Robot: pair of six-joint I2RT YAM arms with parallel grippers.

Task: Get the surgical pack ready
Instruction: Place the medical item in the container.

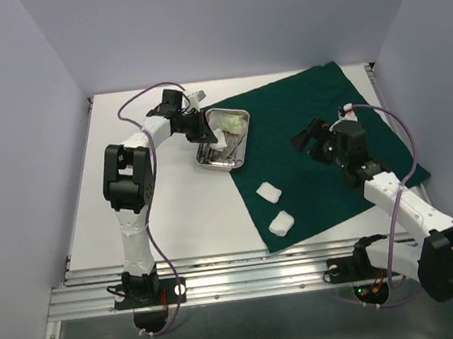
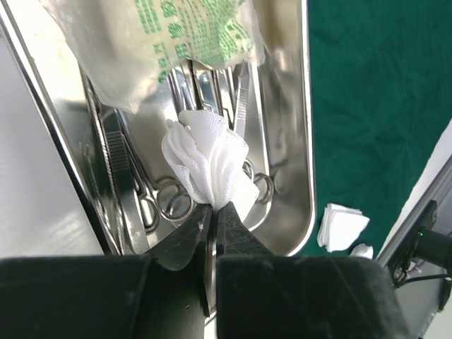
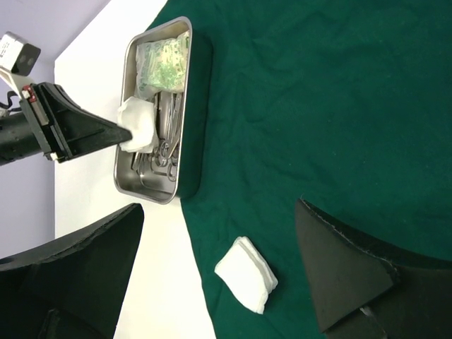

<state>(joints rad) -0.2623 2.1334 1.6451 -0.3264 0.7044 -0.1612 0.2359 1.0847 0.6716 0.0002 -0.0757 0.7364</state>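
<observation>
Gauze count: three in view. Held gauze pad (image 2: 205, 152), one, bunched and crinkled white open-weave, pinched between the narrow-set fingers of the left gripper (image 2: 214, 208) just above the tray (image 3: 152, 194). Loose gauze pads (image 1: 269, 191) (image 1: 281, 224), two, folded square, flat on the near part of the drape (image 1: 320, 126), apart from each other. Tray: one, shiny steel, rectangular, rounded corners, at the drape's left edge beside the white table (image 1: 182, 207). Inside it: one pale crinkled packet (image 2: 176, 42) with green print, and overlapping steel ring-handled forceps (image 2: 134, 183), count unclear. Drape: one, dark green matte cloth. Right gripper (image 1: 311, 139) hovers over the drape, fingers wide, holding nothing.
</observation>
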